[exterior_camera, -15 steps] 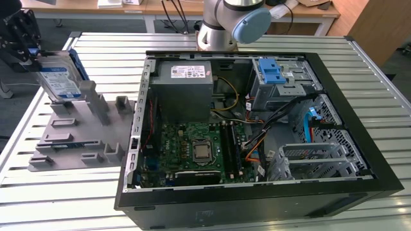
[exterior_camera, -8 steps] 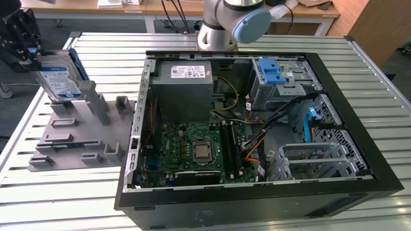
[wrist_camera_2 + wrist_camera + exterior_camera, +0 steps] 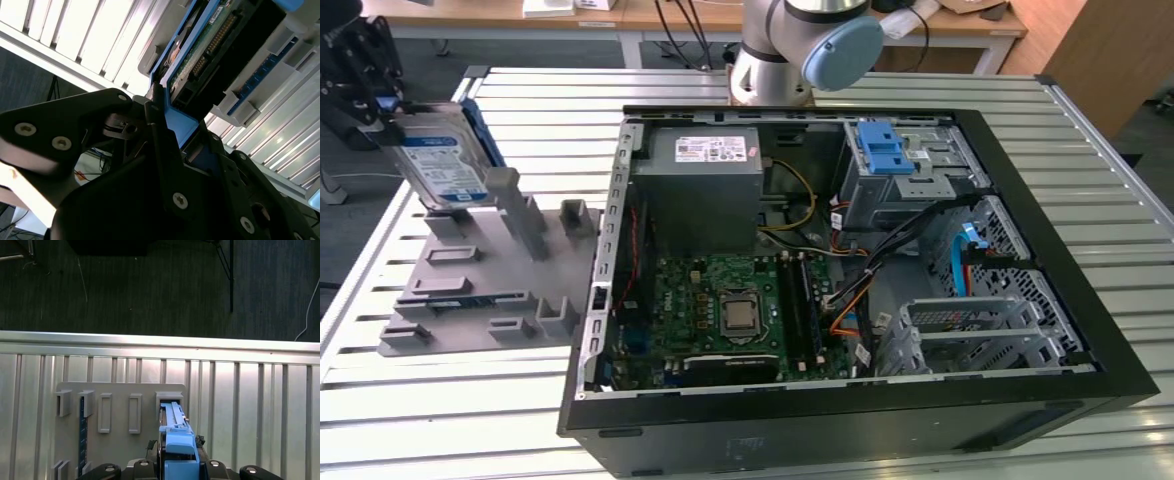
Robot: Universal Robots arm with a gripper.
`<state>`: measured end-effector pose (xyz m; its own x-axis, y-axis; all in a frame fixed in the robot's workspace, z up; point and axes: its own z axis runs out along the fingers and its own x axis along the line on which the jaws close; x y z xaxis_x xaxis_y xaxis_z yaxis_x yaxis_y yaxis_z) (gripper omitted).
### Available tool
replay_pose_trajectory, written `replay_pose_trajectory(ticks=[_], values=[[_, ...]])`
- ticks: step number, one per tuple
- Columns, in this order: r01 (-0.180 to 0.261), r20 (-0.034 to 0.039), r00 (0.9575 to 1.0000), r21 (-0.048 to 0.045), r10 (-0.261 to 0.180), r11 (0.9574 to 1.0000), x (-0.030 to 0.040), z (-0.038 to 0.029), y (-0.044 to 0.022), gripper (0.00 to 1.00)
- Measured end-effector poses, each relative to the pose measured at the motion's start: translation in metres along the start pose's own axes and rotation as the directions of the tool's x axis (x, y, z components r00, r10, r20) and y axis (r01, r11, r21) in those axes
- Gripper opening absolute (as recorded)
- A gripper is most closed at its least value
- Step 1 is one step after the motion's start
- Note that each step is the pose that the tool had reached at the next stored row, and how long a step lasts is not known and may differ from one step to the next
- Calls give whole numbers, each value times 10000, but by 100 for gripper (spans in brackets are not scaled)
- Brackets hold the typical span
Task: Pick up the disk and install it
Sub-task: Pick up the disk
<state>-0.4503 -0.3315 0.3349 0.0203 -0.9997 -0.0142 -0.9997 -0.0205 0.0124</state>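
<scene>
Disk (image 3: 443, 165) upright over the grey holder (image 3: 467, 290); your claw (image 3: 384, 108) looks clamped on its blue carrier.

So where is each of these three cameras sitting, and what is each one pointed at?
Exterior view: off the arm, above the slatted table, looking down on the open computer case, grey fixture and upright disk; the arm and pincer show.
First wrist view: on the arm, looking past the pincer at the disk in the fixture.
Second wrist view: on the arm, close along the pincer's black body at the disk's circuit-board side.
Shared: all three show the disk and pincer.
</scene>
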Motion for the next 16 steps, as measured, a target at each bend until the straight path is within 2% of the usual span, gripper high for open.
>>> replay_pose_trajectory(ticks=[16], values=[[0, 0, 10000, 0, 0, 10000, -1, -64, 1, 36]])
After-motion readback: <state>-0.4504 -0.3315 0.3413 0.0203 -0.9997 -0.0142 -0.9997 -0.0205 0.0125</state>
